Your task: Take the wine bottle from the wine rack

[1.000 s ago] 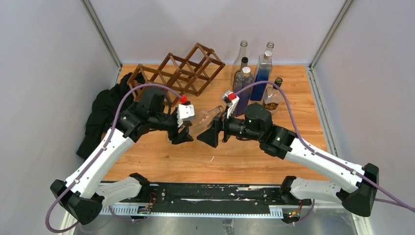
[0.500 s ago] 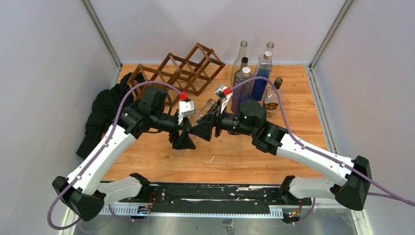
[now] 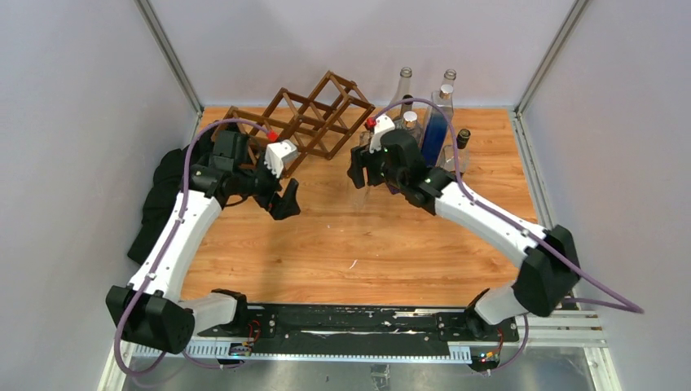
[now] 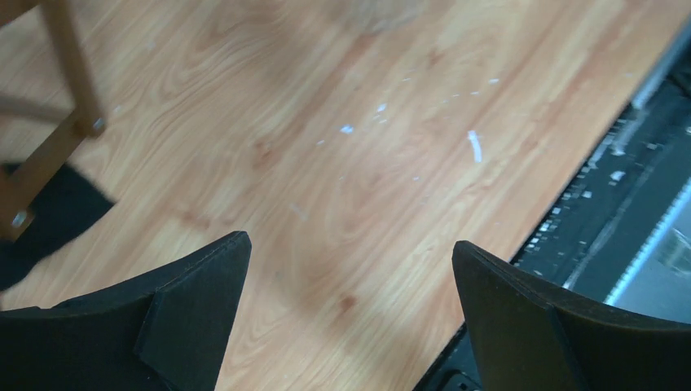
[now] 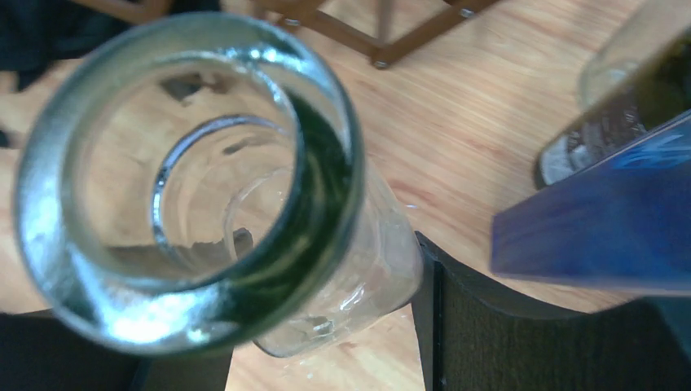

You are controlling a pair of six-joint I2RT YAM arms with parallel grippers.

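Handover just finished. A second ago: wine bottle (image 5: 375,269) gripped from both ends over mid-table, left hand (image 4: 349,244) clamped on it. Now: left hand spread wide and holding nothing, drawn back toward the wine rack (image 3: 305,122) and hanging above the table (image 3: 367,244). Between its tips in the left wrist view, only wood grain, with a rack foot and a corner of black cloth (image 3: 163,191) at the edge. Right hand (image 3: 358,173) swung off toward the back, pinching the wine bottle alone.

Meaning for the task: bottle out of the rack, no bottle visible in any cell of the lattice from above, so the removal itself looks done. Left to do, by judgement: setting the bottle down somewhere stable and letting go.

Position relative to the right hand: clamped between the two dark fingers (image 5: 505,326), open mouth turned up at the wrist camera, clear glass, seemingly nothing inside, body sloping down toward the table. Cannot tell from these views whether touching the wood yet. Just beside: the standing bottles (image 3: 436,130), with a blue one and a dark one close on the right in the wrist view, apart from the held glass but near enough to risk a knock. Well apart from the left hand.
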